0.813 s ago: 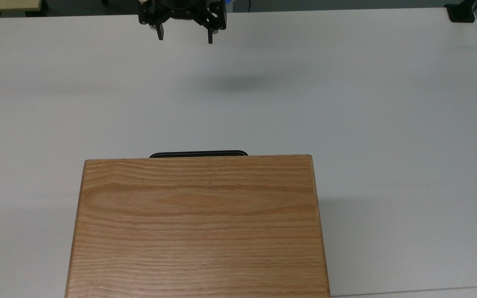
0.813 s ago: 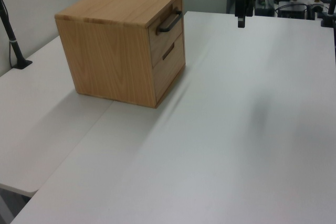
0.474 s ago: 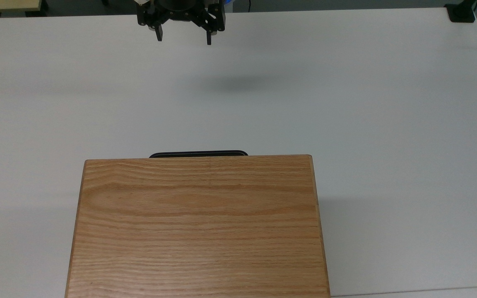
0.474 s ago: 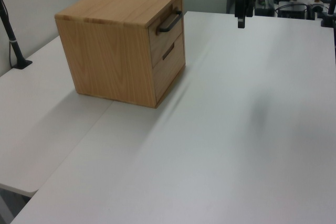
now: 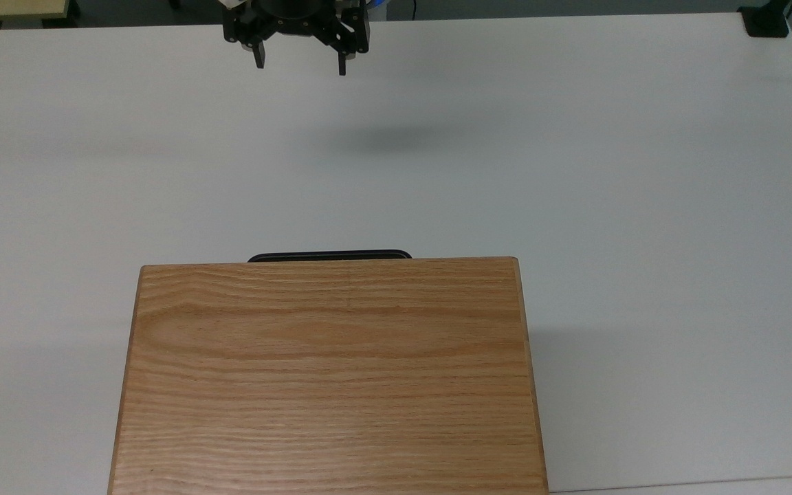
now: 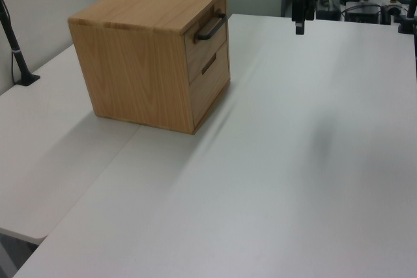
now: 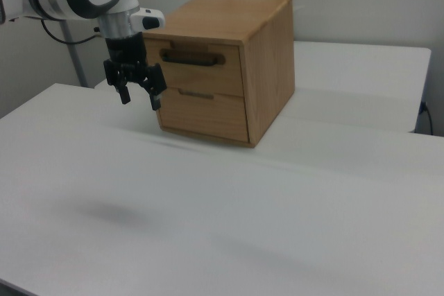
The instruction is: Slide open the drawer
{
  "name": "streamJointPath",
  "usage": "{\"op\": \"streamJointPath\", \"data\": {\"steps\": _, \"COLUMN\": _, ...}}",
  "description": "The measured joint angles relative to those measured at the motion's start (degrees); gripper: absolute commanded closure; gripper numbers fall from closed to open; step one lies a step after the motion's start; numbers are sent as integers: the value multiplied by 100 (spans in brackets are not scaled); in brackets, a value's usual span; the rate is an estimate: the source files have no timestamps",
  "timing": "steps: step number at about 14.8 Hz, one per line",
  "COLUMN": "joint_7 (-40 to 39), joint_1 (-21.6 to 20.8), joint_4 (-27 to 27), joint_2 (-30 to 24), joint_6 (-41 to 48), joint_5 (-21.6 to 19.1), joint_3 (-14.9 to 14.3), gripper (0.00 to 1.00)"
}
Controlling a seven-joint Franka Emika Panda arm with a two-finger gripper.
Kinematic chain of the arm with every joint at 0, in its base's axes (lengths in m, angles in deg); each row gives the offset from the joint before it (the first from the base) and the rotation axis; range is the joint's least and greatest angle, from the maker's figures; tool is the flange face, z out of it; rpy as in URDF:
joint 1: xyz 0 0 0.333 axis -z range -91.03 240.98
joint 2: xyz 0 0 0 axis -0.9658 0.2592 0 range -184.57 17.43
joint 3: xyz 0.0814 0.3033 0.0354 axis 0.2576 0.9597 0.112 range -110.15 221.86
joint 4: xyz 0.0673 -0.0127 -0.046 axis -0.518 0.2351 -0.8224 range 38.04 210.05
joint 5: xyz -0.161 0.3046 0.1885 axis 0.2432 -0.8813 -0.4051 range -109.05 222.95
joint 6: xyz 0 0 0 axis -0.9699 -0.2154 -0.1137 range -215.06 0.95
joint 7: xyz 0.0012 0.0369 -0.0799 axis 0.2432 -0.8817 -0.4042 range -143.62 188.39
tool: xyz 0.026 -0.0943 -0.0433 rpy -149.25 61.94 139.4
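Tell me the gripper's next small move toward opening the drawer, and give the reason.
Probably carry the gripper across the table toward the black bar handle of the drawer. Its fingers are open and hang far from the handle, and the drawer front sits flush with the box, so nothing is gripped yet.

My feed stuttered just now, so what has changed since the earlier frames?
The black two-finger gripper drifted slightly toward the top view's left, fingers open, holding nothing. The light oak drawer with its black bar handle stayed shut and the wooden box did not move.
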Motion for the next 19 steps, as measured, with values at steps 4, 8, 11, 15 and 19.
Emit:
{"op": "streamJointPath", "data": {"steps": 4, "joint_7": -35, "joint_1": -19, "joint_4": 0, "joint_2": 64, "joint_6": 0, "joint_5": 167, "joint_3": 1, "gripper": 0}}
{"op": "streamJointPath", "data": {"steps": 8, "joint_7": 99, "joint_1": -56, "joint_4": -32, "joint_2": 147, "joint_6": 0, "joint_5": 201, "joint_3": 12, "gripper": 0}}
{"op": "streamJointPath", "data": {"steps": 11, "joint_7": 1258, "joint_1": -56, "joint_4": -56, "joint_2": 148, "joint_6": -58, "joint_5": -88, "joint_3": 11, "gripper": 0}}
{"op": "streamJointPath", "data": {"steps": 15, "joint_7": 2608, "joint_1": -57, "joint_4": -55, "joint_2": 174, "joint_6": -190, "joint_5": -428, "joint_3": 12, "gripper": 0}}
{"op": "streamJointPath", "data": {"steps": 19, "joint_7": 4306, "joint_1": -45, "joint_4": -15, "joint_2": 198, "joint_6": -1148, "joint_5": -511, "joint_3": -11, "gripper": 0}}
